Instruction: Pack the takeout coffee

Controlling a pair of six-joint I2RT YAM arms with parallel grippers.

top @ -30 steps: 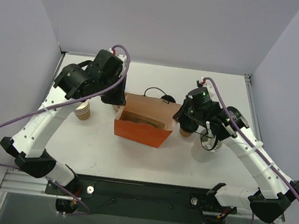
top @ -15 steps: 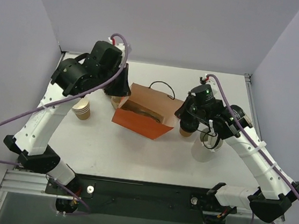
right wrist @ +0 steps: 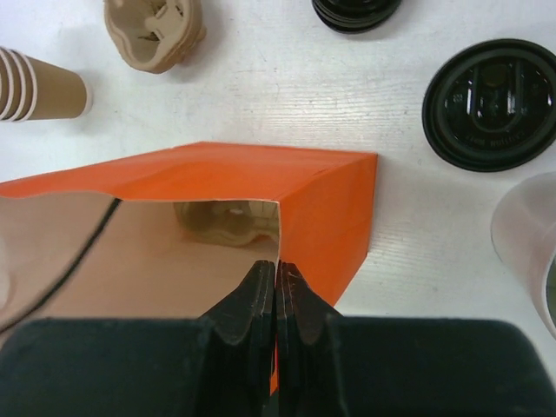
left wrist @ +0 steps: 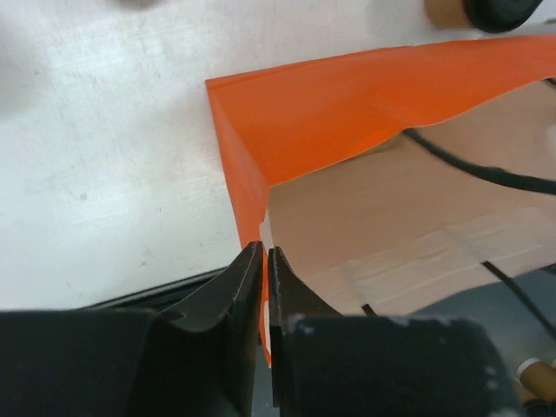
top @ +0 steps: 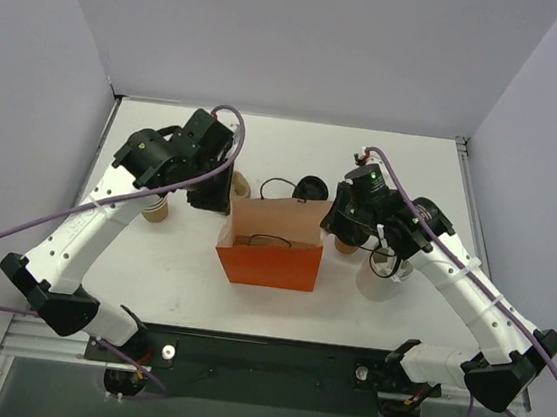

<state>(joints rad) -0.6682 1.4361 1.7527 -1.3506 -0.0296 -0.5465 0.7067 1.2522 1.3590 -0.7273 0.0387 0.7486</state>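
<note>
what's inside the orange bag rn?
In the orange bag a tan pulp cup carrier lies on the bottom and a black handle cord droops in. No cup seen; the right pincer hides part of the floor.

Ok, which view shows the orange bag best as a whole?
Top external: the orange bag stands open between the arms, nearly its whole outline in view. Left wrist shows only one rim corner pinched in the left gripper; right wrist shows the opposite corner pinched in the right gripper, plus some of the inside.
</note>
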